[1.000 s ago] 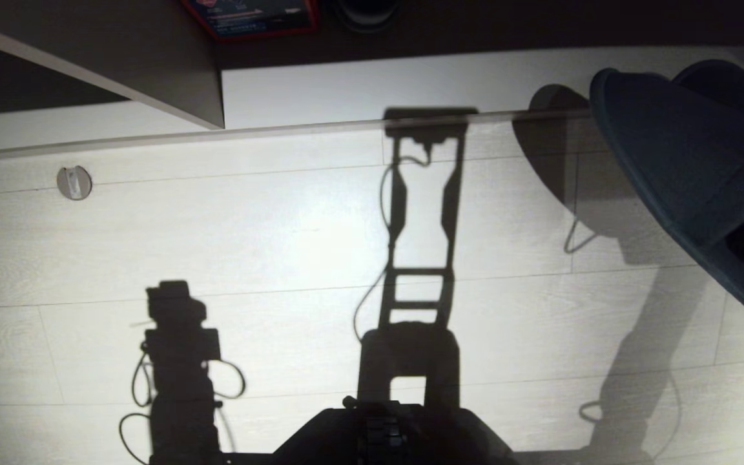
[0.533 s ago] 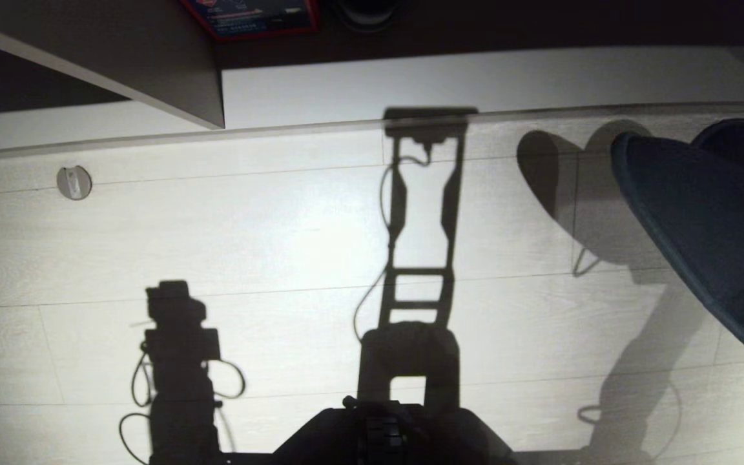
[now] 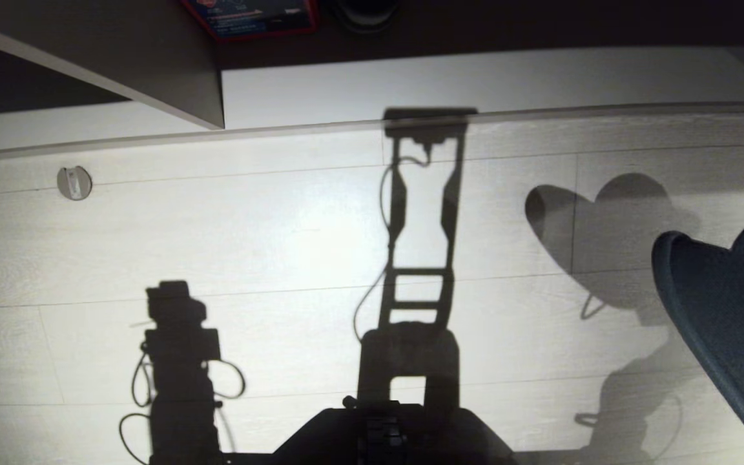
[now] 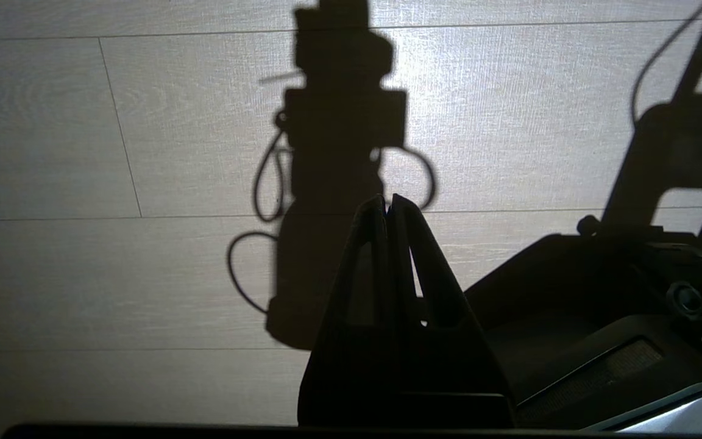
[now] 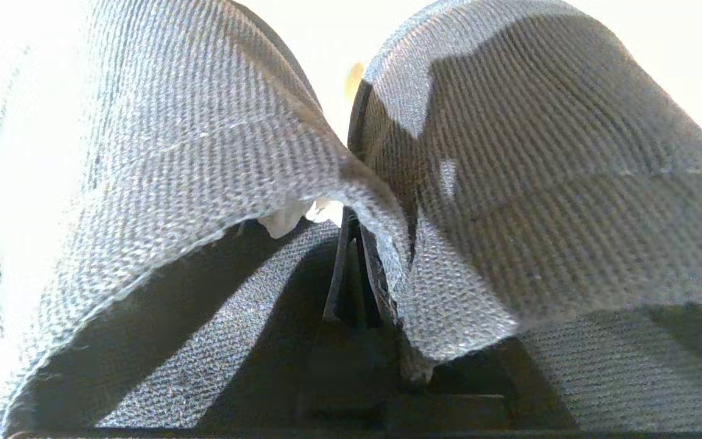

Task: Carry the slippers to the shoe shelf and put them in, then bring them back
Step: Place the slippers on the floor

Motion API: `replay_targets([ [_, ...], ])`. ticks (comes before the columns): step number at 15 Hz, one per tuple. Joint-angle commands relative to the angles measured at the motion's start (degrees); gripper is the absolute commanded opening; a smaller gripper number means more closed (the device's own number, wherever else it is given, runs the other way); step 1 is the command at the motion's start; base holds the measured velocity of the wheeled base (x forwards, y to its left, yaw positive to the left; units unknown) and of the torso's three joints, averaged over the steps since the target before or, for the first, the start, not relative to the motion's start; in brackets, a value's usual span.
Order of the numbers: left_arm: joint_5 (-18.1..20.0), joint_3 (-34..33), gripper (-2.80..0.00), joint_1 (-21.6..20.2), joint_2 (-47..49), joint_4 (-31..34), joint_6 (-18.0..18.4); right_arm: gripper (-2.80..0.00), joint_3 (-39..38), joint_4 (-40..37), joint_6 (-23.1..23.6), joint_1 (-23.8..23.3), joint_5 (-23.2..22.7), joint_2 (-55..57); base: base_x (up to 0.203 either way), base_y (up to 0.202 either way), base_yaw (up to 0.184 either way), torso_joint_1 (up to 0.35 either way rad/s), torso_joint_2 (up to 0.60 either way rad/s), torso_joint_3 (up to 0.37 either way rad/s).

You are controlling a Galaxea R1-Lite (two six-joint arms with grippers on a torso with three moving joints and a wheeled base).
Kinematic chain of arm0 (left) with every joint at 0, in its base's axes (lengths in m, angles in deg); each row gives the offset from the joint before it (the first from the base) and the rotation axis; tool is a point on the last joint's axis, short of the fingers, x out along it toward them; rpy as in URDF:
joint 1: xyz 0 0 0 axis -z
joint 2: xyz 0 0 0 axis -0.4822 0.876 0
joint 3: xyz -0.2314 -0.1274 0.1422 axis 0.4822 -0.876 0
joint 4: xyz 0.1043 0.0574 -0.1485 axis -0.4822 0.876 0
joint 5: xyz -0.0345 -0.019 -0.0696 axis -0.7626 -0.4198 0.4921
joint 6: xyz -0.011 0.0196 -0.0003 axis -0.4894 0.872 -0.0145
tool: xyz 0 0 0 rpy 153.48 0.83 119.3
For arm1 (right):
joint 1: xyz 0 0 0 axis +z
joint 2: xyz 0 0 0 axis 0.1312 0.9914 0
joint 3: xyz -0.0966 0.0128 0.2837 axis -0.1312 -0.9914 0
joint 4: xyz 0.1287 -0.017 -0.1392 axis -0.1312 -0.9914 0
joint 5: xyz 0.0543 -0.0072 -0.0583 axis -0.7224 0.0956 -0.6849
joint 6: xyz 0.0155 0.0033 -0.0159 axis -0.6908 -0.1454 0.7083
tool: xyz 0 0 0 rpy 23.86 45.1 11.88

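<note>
A: Where are the slippers (image 3: pixel 727 323)?
B: At the right edge of the head view, hanging dark above the pale plank floor (image 3: pixel 281 226); their shadow (image 3: pixel 598 232) falls on the boards to their left; in the right wrist view the pair (image 5: pixel 509 201) fills the picture, two ribbed grey-blue uppers side by side.

A: And what has them?
B: The right gripper (image 5: pixel 357 268); its dark fingers are pinched together on the inner rims where the two uppers meet, so both hang from one clamp.

A: The shoe shelf?
B: Its pale base board (image 3: pixel 475 81) runs across the top of the head view, with an upright divider (image 3: pixel 152 64) at left and a dark back; the slippers are well apart from it, out over the floor.

A: The other arm?
B: The left gripper (image 4: pixel 389 207) points down over the floor beside the robot's base (image 4: pixel 601 317); fingertips together, nothing between them.
</note>
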Motion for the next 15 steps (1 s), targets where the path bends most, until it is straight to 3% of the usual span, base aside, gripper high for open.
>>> replay_targets([
  [1, 0.0, 0.0, -2.80, 0.0, 0.0, 0.0, 0.0, -2.80, -1.9, -3.2, 0.1, -0.4, 0.0, -7.6, 0.000, 0.000, 0.000, 0.000, 0.00, 0.000],
  [8, -0.1, 0.0, -2.80, 0.0, 0.0, 0.0, 0.0, -2.80, -6.9, -12.9, 1.0, -1.5, 0.0, -16.2, 0.000, 0.000, 0.000, 0.000, 0.00, 0.000],
  [13, 0.0, 0.0, -2.80, 0.0, 0.0, 0.0, 0.0, -2.80, -9.3, -15.0, 2.3, -1.0, 0.9, -18.9, 0.000, 0.000, 0.000, 0.000, 0.00, 0.000],
  [15, 0.0, 0.0, -2.80, 0.0, 0.0, 0.0, 0.0, -2.80, -9.4, -20.0, 2.7, -0.2, 1.3, -22.5, 0.000, 0.000, 0.000, 0.000, 0.00, 0.000],
])
